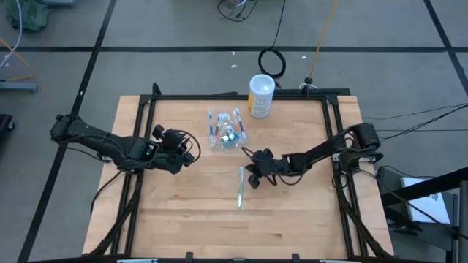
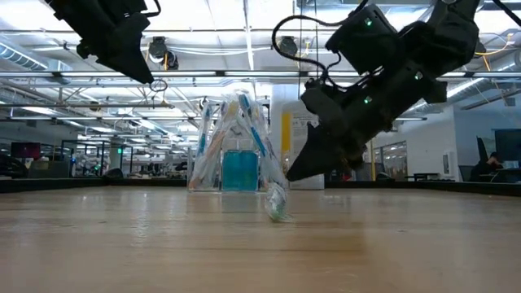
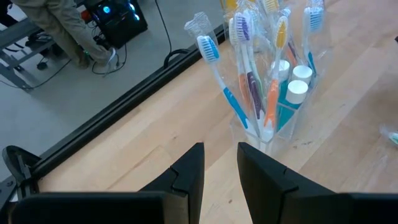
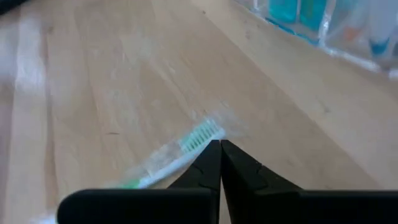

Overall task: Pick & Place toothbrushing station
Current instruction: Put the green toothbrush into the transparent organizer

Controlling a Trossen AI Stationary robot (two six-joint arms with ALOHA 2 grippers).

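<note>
Mostly done: the clear holder [image 1: 226, 136] near the worktop's back edge is full of brushes. One green toothbrush [image 1: 240, 187] still lies mid-worktop. The right gripper [image 1: 254, 174] hovers beside it, fingers clenched and empty; the left gripper [image 3: 219, 163] waits, fingers released.

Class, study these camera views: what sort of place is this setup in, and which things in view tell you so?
Probably a robotics lab or open workshop hall. Two robot arms work at a framed wooden table, cables trail over a grey tiled floor, and the low view shows exposed ceiling pipework above rows of workstations.
</note>
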